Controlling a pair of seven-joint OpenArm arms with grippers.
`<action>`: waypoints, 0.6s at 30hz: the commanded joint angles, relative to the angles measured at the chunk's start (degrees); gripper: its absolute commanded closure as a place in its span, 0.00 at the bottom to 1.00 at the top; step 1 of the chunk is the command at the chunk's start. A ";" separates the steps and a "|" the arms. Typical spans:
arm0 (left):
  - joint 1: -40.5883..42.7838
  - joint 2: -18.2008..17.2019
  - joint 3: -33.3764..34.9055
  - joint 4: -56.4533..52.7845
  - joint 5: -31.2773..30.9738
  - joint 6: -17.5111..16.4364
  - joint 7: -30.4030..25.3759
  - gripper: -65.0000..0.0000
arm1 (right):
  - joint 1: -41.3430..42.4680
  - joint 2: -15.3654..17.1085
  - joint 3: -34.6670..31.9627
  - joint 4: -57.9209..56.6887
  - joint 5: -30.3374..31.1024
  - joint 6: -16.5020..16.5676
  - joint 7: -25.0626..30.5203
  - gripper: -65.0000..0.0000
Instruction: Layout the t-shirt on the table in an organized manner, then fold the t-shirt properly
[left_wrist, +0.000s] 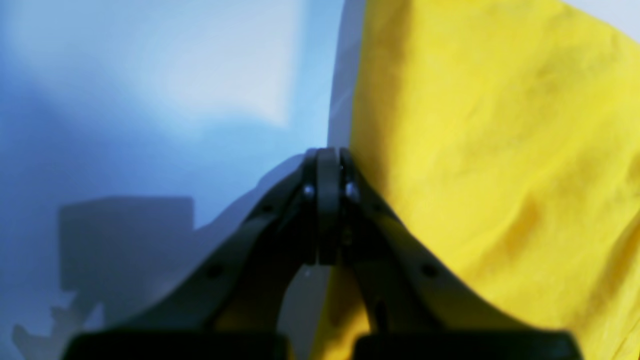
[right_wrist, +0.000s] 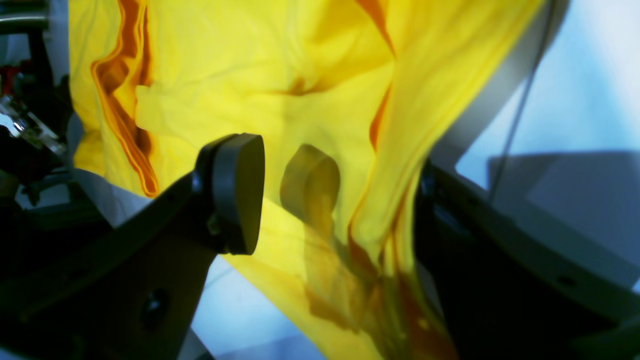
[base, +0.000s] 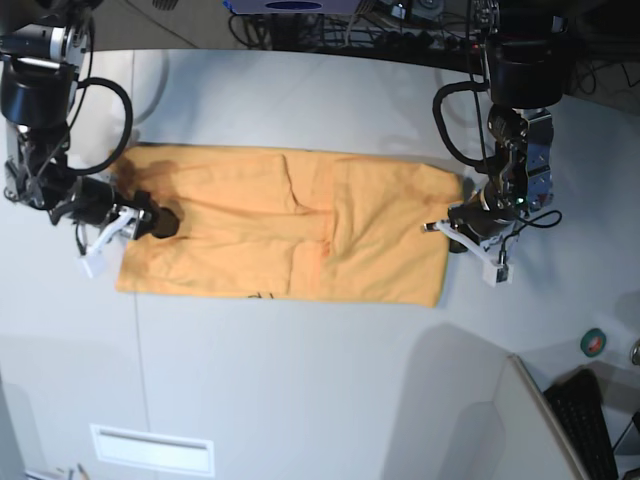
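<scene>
Shirt (base: 285, 225) lies flat across the middle of the table (base: 300, 380), folded into a long orange-yellow band, sleeves turned in toward the centre, where a ridge of cloth runs down it. From my remote seat I see a small black mark at its near hem, too small to read; no brand or label is legible anywhere.

My left gripper (base: 452, 222) sits at the shirt's edge on the base view's right. Its wrist camera shows the jaws pressed fully together with only table ahead of the tips and the yellow cloth just beside them, and it pinches the shirt's edge.

My right gripper (right_wrist: 330, 200) is at the opposite end, low over the cloth. Its wrist view shows the jaws spread wide, one round dark pad (right_wrist: 235, 192) clear on one side and a fold of fabric rising between the two fingers; I see no clamping on it.

A green tape roll (base: 594, 342) rests near the table's right edge, well apart from the shirt.
</scene>
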 joint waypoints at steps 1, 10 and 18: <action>-0.75 -0.11 0.06 0.60 -0.35 -0.51 -0.47 1.00 | 1.39 0.81 0.14 0.49 0.14 0.30 0.39 0.45; -0.84 -0.02 0.32 0.60 -0.35 -0.51 -0.47 1.00 | 1.48 0.90 0.06 0.49 -4.78 0.30 7.60 1.00; -2.51 1.65 7.00 0.51 -0.44 -0.34 -0.47 1.00 | -0.02 -2.88 0.14 8.67 -17.09 -5.46 7.69 1.00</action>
